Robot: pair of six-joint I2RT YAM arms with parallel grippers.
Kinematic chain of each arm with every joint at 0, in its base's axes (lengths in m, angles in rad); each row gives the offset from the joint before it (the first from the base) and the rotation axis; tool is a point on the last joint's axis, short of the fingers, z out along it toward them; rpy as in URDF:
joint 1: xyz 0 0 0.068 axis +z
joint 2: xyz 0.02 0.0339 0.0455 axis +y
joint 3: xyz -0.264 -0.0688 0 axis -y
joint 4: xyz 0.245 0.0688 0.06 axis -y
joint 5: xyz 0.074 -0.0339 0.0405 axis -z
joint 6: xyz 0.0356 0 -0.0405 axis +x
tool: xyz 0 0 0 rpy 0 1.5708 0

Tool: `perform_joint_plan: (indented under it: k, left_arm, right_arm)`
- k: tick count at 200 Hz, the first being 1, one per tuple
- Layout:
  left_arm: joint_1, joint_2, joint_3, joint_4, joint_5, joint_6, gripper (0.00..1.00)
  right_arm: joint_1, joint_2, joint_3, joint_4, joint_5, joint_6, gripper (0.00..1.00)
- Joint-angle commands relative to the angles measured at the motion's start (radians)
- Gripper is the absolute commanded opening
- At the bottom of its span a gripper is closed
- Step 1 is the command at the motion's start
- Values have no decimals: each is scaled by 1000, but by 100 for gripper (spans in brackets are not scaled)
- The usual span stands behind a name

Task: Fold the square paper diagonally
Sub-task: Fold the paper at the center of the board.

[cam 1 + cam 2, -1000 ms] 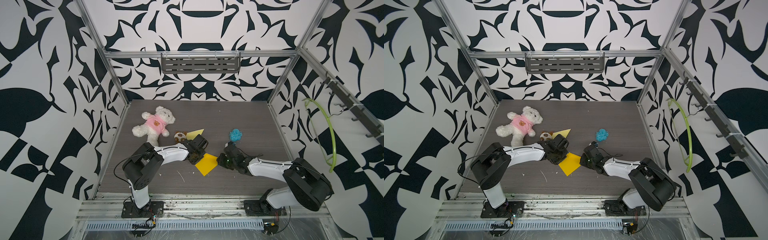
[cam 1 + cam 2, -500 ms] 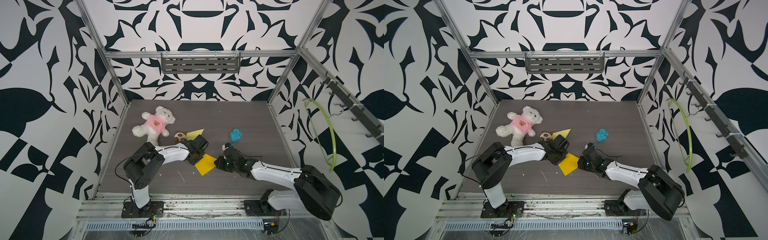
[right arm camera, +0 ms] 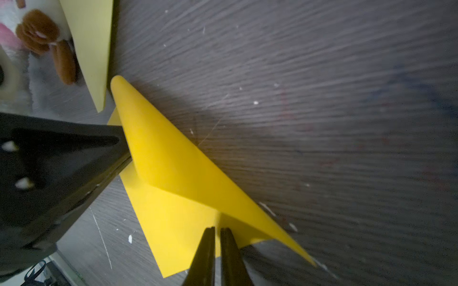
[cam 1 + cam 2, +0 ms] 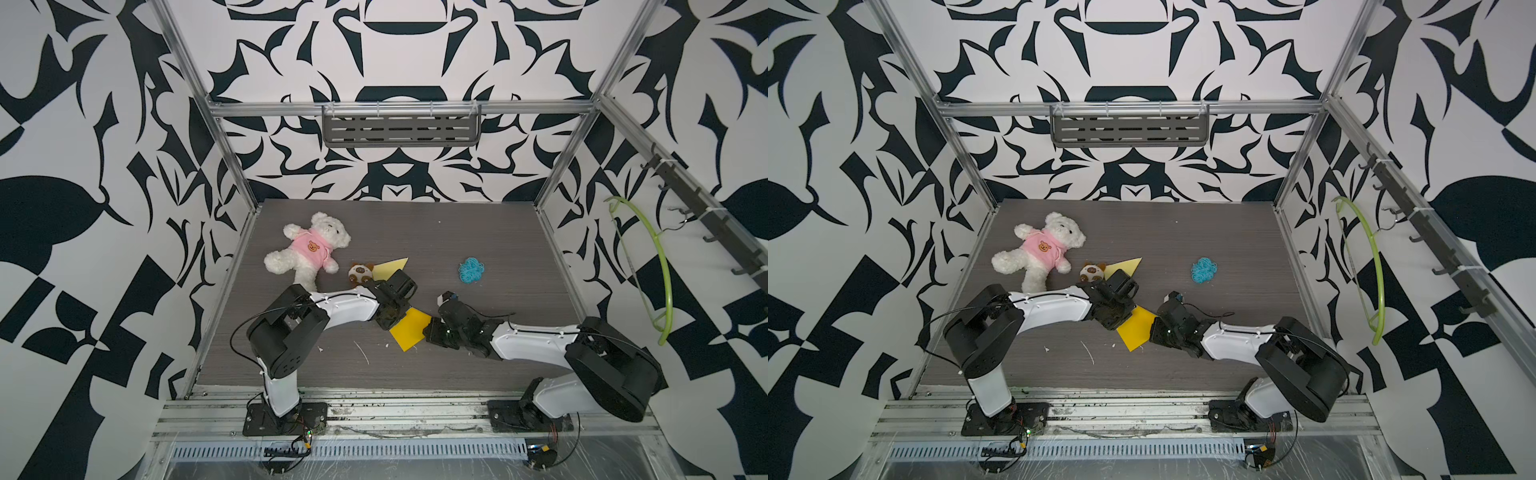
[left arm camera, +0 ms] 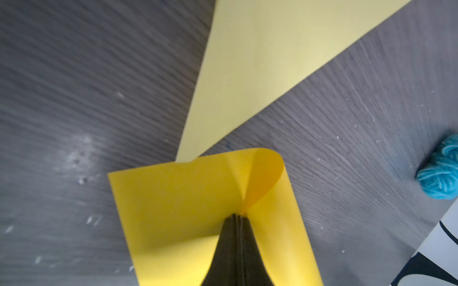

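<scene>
The yellow square paper point(image 4: 409, 330) point(image 4: 1136, 328) lies mid-table between my two arms in both top views. My left gripper point(image 4: 390, 321) point(image 5: 236, 216) is shut on its left corner, and that corner curls up and over point(image 5: 262, 178). My right gripper point(image 4: 430, 332) point(image 3: 215, 229) sits at the paper's right side. Its fingers stand nearly together over the paper's edge, not yet shut on it. In the right wrist view, the black left gripper point(image 3: 62, 161) holds the far corner.
A pale yellow folded triangle point(image 4: 390, 268) lies just behind the left gripper, beside a small brown-and-white plush point(image 4: 360, 273) and a white teddy in pink point(image 4: 309, 249). Blue yarn point(image 4: 471, 269) sits back right. A green hanger point(image 4: 660, 266) hangs on the right wall.
My right arm has reached left to the paper's right edge and its jaws have narrowed onto it. The left gripper stays shut on its corner.
</scene>
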Motion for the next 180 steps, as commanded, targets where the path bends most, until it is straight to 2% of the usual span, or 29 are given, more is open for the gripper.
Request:
perform_joint_plan:
  k: [1,66,180]
  left_arm:
    - [-4,9,14,-52,-12,8,0]
    - [-4,-59,-4,-55,17,8,0]
    - [-57,-178,-168,-52,60,-87,0]
  right_arm:
    - [20,4,15,32,13,16,11]
    - [26,66,-37,15,79,63,4]
    - [31,108,-49,35,96,78,2]
